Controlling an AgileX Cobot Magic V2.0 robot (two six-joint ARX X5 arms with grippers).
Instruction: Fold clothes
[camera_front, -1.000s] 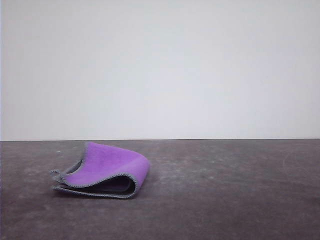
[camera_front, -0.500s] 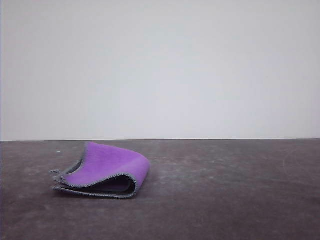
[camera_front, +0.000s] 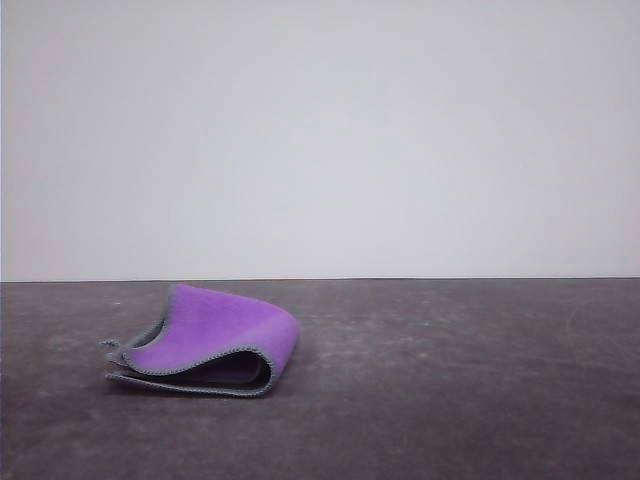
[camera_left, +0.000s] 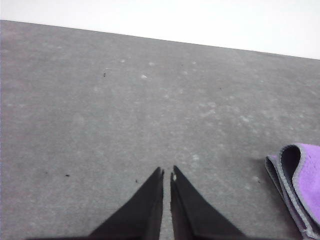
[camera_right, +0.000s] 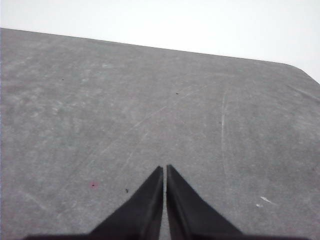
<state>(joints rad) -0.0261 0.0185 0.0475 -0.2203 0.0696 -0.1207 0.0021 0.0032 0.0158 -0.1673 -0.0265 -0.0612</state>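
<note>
The clothes (camera_front: 215, 340) are one small cloth lying folded over on the dark table, left of centre in the front view, purple face up with grey stitched edging and a dark inner face. Its folded edge (camera_left: 300, 187) also shows in the left wrist view, off to one side of my left gripper (camera_left: 167, 172), which is shut with nothing in it and hangs over bare table. My right gripper (camera_right: 164, 168) is shut too, empty, over bare table away from the cloth.
The dark grey table (camera_front: 450, 380) is scuffed and runs back to a plain white wall (camera_front: 320, 140). A rounded table corner (camera_right: 300, 72) appears in the right wrist view.
</note>
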